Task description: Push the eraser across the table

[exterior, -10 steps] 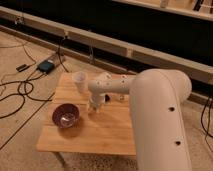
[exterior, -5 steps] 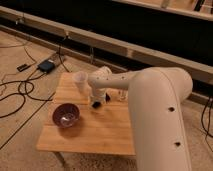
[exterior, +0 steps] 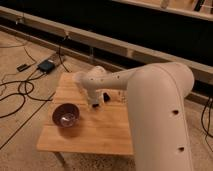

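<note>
Gripper (exterior: 94, 103) is positioned low over the table (exterior: 100, 135), fingers spread apart, nothing held. Black eraser (exterior: 106, 95) is seen just beside it. Purple bowl (exterior: 66, 116) is noted nearby.

Desk (exterior: 100, 137): one, lower centre of frame.
Purple bowl (exterior: 66, 116): one, left part of desk.
Eraser (exterior: 106, 95): one, black, centre of frame, just right of tool.
Tool (exterior: 95, 103): one, centre of frame, low over desk, between purple bowl and eraser.
Robot arm (exterior: 160, 110): one, white, right half of frame.
Black box (exterior: 46, 66): one, on floor, upper left.
Small dark item (exterior: 22, 67): one, on floor, further left.
Cables (exterior: 20, 95): several on floor at left, exact count unclear.
</note>
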Available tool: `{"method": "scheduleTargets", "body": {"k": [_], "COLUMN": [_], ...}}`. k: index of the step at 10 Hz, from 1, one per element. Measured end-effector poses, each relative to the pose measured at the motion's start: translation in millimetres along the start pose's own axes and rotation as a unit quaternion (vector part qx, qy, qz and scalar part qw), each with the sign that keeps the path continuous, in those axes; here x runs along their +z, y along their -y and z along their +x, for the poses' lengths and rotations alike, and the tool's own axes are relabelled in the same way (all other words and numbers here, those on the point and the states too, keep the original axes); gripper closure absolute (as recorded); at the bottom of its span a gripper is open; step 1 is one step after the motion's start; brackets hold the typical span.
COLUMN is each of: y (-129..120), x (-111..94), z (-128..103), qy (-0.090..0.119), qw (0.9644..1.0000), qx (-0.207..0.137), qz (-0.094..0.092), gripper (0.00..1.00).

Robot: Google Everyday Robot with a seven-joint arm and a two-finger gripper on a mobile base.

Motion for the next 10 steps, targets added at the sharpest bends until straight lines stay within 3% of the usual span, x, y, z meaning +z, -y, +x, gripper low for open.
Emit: {"method": "scheduleTargets", "body": {"k": [4,10], "y": [-2.4,36.3], "x": [18.3,54.6], "z": [9.9,-18.0], "qy": [-0.021,-0.032], "qw": [0.9997,0.9993], "qx": [-0.002,0.01], "qz": [0.014,0.02], "gripper": [0.35,0.35]}}
